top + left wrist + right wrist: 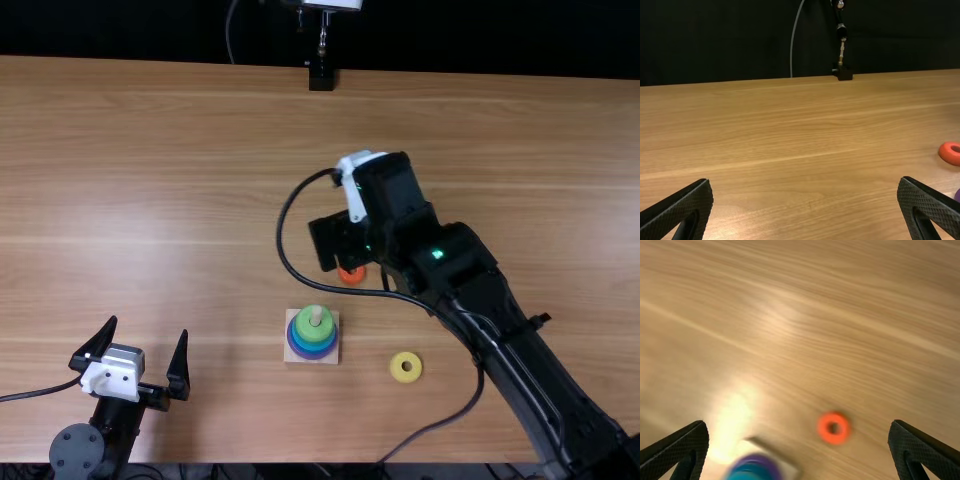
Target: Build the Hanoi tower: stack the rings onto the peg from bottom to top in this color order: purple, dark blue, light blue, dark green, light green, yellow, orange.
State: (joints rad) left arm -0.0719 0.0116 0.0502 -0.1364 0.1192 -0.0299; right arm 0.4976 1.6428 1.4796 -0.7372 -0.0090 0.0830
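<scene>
In the top view my right gripper (340, 242) is above the table, just beyond the stack; the orange ring (351, 276) lies partly under it. The wooden base (333, 358) carries a stack with purple (309, 354) lowest, blue above it and light green (307, 327) uppermost, the peg tip poking through. The yellow ring (406, 367) lies flat to the stack's right. My left gripper (149, 328) stands open at the near left. The left wrist view has the left gripper (806, 181) open and the orange ring (951, 153). In the right wrist view the right gripper (799, 424) is open, with the orange ring (834, 428) below.
The right arm (500, 330) slants across the table's right half, and its loose cable (440, 428) loops near the yellow ring. A black stand (321, 76) is at the table's far edge. Bare wood (150, 200) stretches beyond the left gripper.
</scene>
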